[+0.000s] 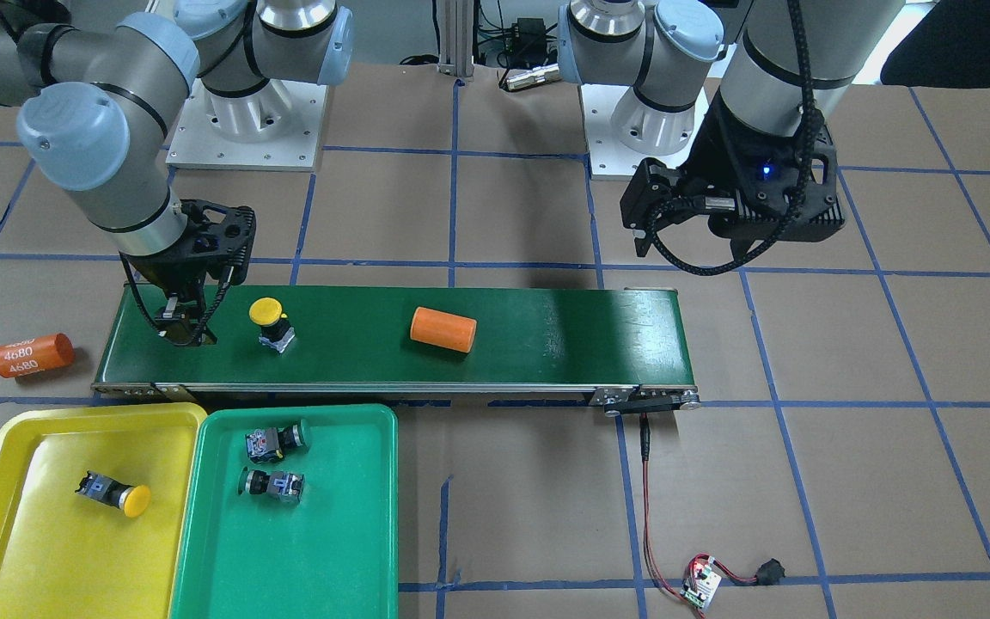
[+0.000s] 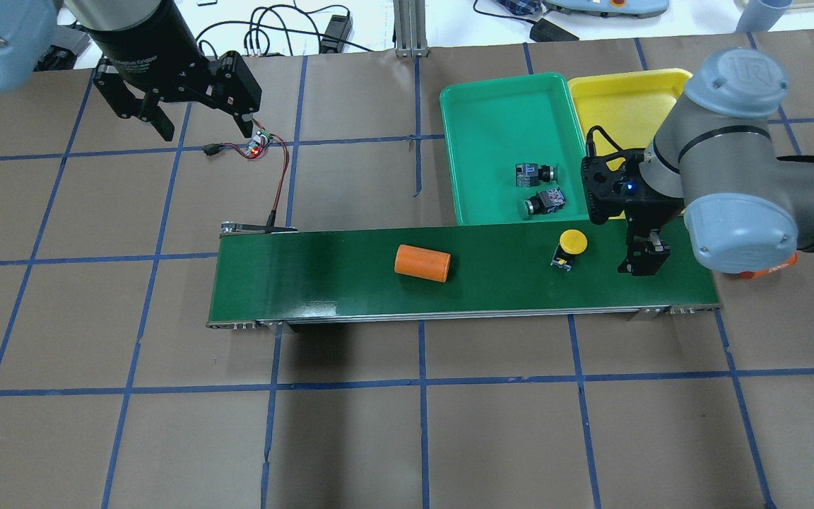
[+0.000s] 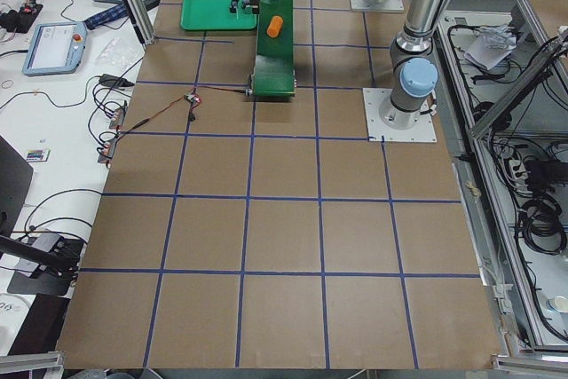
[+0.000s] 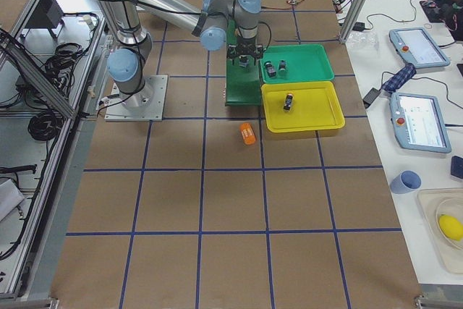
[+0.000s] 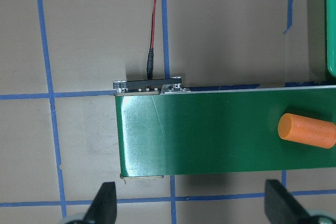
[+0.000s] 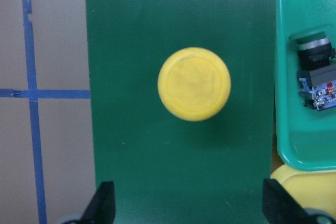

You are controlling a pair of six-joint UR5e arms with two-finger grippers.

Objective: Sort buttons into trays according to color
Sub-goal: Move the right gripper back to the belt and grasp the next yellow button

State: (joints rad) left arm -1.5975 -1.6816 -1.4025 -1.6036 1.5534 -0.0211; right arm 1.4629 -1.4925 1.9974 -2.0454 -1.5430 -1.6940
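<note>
Sorting nearly done: two greens in green tray, one yellow in yellow tray. Last yellow stands on belt beside right gripper, spread empty; left gripper spread too.

On the belt a button stands beside a cylinder — two buttons lie in the inner tray, a fourth button in the outer tray.
</note>
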